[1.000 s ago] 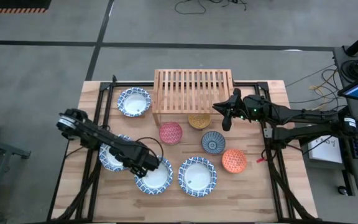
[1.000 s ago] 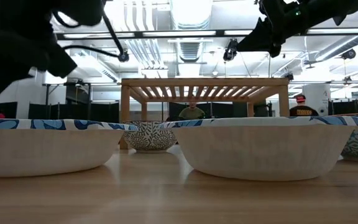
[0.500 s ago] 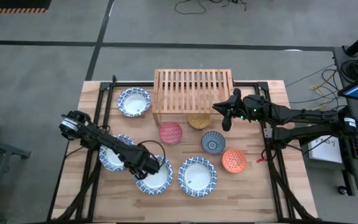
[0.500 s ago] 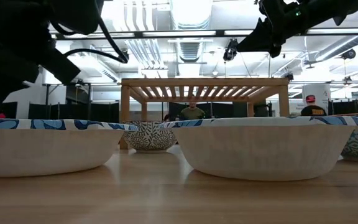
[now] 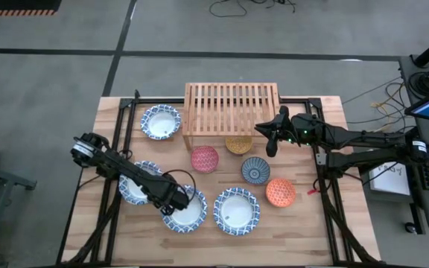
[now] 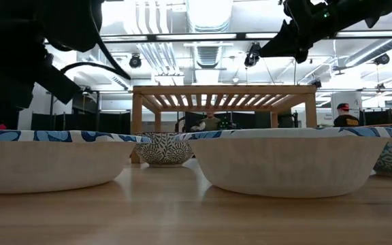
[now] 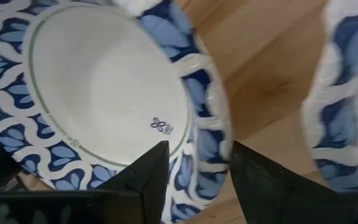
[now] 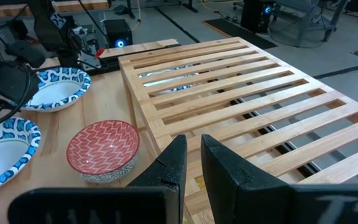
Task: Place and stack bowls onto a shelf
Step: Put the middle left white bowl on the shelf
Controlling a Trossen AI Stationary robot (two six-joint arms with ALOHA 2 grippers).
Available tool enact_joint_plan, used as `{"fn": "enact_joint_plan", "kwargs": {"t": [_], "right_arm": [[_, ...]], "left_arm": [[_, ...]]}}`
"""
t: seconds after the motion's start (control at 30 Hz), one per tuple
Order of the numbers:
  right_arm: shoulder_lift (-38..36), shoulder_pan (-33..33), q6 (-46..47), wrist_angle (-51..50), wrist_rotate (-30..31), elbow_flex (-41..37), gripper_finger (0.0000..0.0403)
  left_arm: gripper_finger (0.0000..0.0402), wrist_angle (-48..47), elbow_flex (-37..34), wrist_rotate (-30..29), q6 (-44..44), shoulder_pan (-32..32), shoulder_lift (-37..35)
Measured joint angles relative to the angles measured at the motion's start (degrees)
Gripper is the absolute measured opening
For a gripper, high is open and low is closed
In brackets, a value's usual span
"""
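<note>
Four wide blue-and-white bowls sit on the table (image 5: 161, 121) (image 5: 130, 186) (image 5: 188, 216) (image 5: 237, 211). The small pink-red (image 5: 205, 158), dark blue-grey (image 5: 255, 170) and orange (image 5: 280, 192) bowls stand near the wooden shelf (image 5: 231, 104). The mustard bowl (image 5: 238, 144) sits half under its near edge. My left gripper (image 5: 176, 201) is open, low over one patterned bowl's (image 7: 98, 93) rim, one finger on each side of it. My right gripper (image 5: 268, 138) hovers shut above the shelf's near right corner (image 8: 229, 106). My left gripper (image 7: 197, 152) comes from above, slanting from the table's left. One finger (image 7: 148, 180) is inside the patterned bowl and one (image 7: 260, 183) is outside its rim (image 7: 207, 134). The bowl sits flat on the table. Whether the fingers touch the rim, I cannot tell.
A neighbouring patterned bowl (image 7: 347, 106) lies close beside the left gripper. The shelf's slatted top (image 8: 241, 81) carries nothing. Bare planks lie along the table's near edge (image 5: 222, 249). In the low view people (image 6: 209, 122) show in the room behind the shelf.
My left gripper has come down a little, over the patterned bowl's rim. The bowl has stayed where it was.
</note>
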Motion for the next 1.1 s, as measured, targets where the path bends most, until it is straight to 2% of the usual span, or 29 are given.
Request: {"fn": "enact_joint_plan", "kwargs": {"t": [0.17, 0.43, 0.63, 0.73, 0.97, 1.1], "right_arm": [[0.0, 0.0, -0.1, 0.0, 0.0, 0.0, 0.0038], [0.0, 0.0, -0.2, 0.0, 0.0, 0.0, 0.0038], [0.0, 0.0, -0.2, 0.0, 0.0, 0.0, 0.0038], [0.0, 0.0, -0.2, 0.0, 0.0, 0.0, 0.0038], [0.0, 0.0, -0.2, 0.0, 0.0, 0.0, 0.0038], [0.0, 0.0, -0.2, 0.0, 0.0, 0.0, 0.0038]], "left_arm": [[0.0104, 1.9, 0.0, 0.0, 0.0, -0.1, 0.1], [0.0012, 1.3, 0.0, -0.8, 0.3, -0.2, 0.1], [0.0003, 0.3, 1.8, -1.2, 1.6, -0.2, 0.1], [0.0002, -3.8, 4.4, -3.2, 1.7, -0.5, 0.1], [0.0, -21.0, 16.2, -11.8, 1.8, -1.0, 0.0], [0.0, -20.0, 24.1, -18.5, 5.1, -1.0, -1.0]]}}
